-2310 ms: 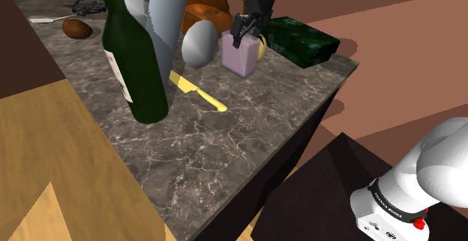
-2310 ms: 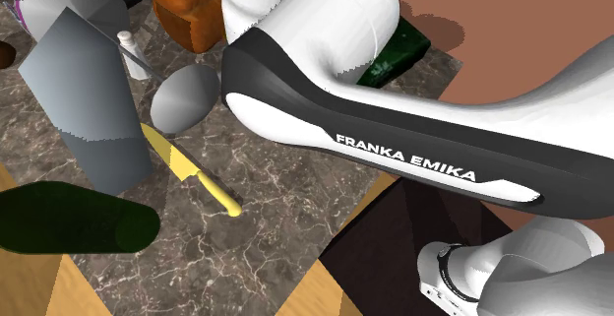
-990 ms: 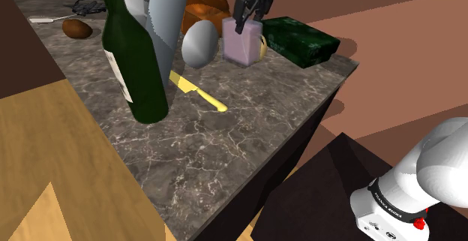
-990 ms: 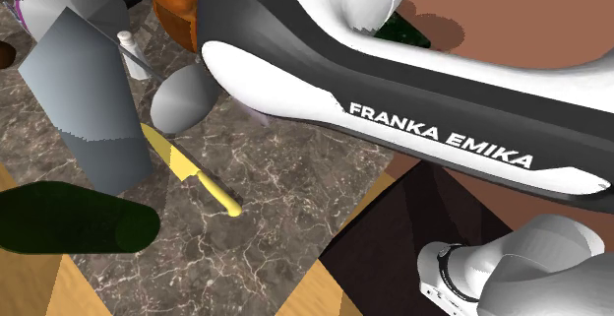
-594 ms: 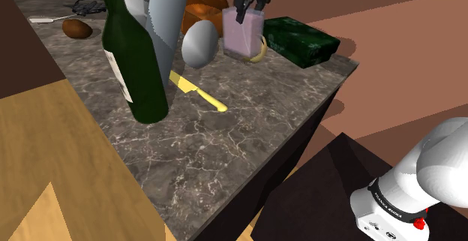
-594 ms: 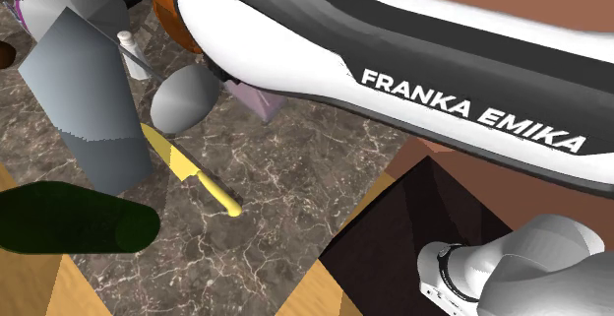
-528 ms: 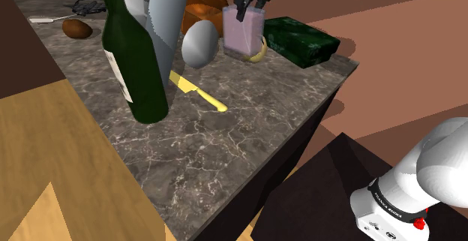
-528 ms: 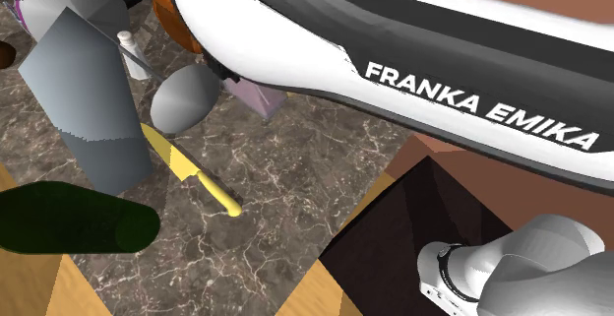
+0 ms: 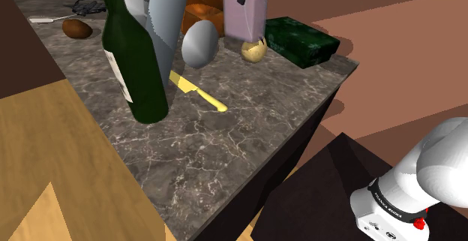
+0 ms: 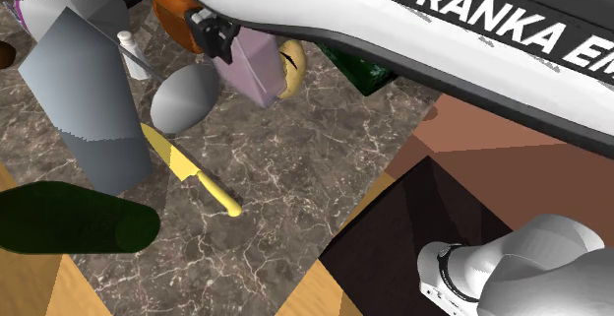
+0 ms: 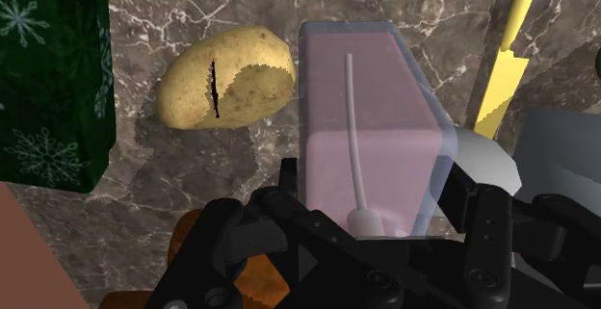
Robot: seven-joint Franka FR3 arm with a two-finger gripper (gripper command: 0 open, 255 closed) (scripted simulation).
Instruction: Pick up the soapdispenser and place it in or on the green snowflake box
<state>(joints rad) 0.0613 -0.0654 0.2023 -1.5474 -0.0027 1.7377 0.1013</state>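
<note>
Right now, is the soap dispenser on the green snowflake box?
No, the pincer clasps the soap dispenser beside the potato, apart from the box.

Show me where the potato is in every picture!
Shoulder view: the potato lies on the marble counter, under the pink soap dispenser in the picture, left of the green snowflake box.
Second exterior view: the potato peeks out at the soap dispenser's right side, near the top.
Wrist view: the potato lies between the soap dispenser and the green snowflake box.
Shared landmark: the pink soap dispenser, next to it everywhere.
</note>
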